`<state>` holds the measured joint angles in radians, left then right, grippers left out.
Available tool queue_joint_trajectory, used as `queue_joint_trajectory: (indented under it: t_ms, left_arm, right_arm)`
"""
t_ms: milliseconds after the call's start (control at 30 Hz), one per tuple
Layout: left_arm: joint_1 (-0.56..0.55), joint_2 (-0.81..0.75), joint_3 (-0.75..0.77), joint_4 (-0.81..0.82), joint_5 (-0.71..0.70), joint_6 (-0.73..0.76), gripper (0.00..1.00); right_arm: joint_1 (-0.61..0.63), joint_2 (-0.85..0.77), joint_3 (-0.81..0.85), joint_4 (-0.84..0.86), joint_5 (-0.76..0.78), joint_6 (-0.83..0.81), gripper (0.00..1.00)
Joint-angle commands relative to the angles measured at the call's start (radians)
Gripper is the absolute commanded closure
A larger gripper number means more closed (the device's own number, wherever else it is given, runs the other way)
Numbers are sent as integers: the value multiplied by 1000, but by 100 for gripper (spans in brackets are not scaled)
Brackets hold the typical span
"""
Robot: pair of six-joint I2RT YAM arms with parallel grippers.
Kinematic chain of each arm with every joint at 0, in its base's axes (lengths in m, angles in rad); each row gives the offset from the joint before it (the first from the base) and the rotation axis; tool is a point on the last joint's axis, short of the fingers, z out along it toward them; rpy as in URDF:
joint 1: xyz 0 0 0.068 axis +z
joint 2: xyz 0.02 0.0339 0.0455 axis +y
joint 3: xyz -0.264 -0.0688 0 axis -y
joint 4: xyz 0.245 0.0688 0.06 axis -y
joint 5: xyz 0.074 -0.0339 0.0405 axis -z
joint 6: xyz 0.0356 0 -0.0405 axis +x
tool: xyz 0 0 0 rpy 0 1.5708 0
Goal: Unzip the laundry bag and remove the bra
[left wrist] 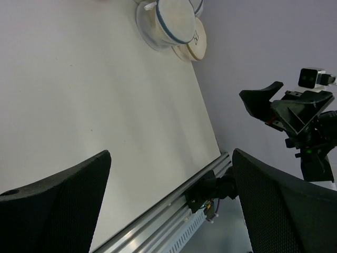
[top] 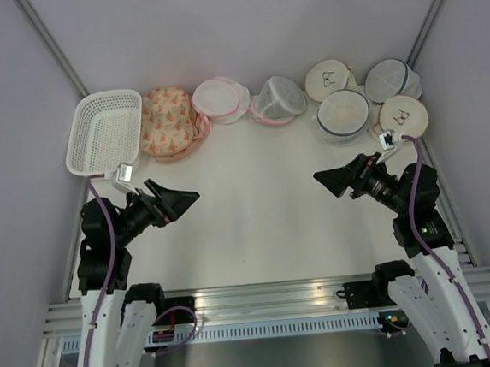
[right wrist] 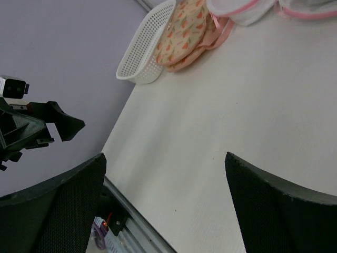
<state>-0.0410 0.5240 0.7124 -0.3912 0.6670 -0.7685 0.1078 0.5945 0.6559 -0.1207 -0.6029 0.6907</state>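
The laundry bag (top: 343, 113), a round white mesh drum with a dark blue zip rim, lies zipped at the back right of the table. It also shows at the top of the left wrist view (left wrist: 171, 23). The bra is hidden. My left gripper (top: 175, 198) is open and empty, hovering over the left side of the table and pointing right; its jaws stand wide apart in the left wrist view (left wrist: 171, 205). My right gripper (top: 337, 178) is open and empty in front of the bag, pointing left, its jaws also wide apart (right wrist: 166, 205).
Along the back stand a white basket (top: 103, 131), a floral bag (top: 167, 121), two pink-trimmed white bags (top: 220, 100), two beige round bags with a bra icon (top: 403, 115) and a smaller blue-rimmed bag (top: 390, 79). Grey walls close both sides.
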Motion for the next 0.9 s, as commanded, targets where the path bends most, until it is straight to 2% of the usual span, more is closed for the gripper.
queue_joint_trajectory:
  t_ms: [0, 67, 167, 267, 333, 533, 633, 767, 867]
  left_arm:
    - [0, 14, -42, 66, 57, -17, 0]
    - [0, 34, -74, 68, 72, -6, 0]
    - [0, 65, -143, 69, 74, 1, 0]
    - [-2, 71, -212, 72, 86, 12, 0]
    - [-2, 59, -243, 78, 98, 26, 0]
    - [-2, 31, -254, 112, 154, 28, 0]
    - [-2, 21, -246, 114, 170, 29, 0]
    - [-2, -8, -248, 114, 181, 21, 0]
    - [-2, -33, -261, 112, 186, 9, 0]
  right_arm:
    - [1, 22, -42, 18, -32, 76, 2]
    - [1, 39, -48, 16, -26, 49, 2]
    - [1, 65, -33, -28, 69, -32, 2]
    - [1, 117, 43, -133, 228, -141, 2]
    - [1, 189, 108, -183, 369, -210, 2]
    - [32, 425, 252, -235, 524, -289, 2]
    - [104, 559, 349, -253, 672, -327, 2]
    - [214, 767, 499, -352, 1038, -364, 2]
    - [257, 878, 589, -390, 1164, -372, 2]
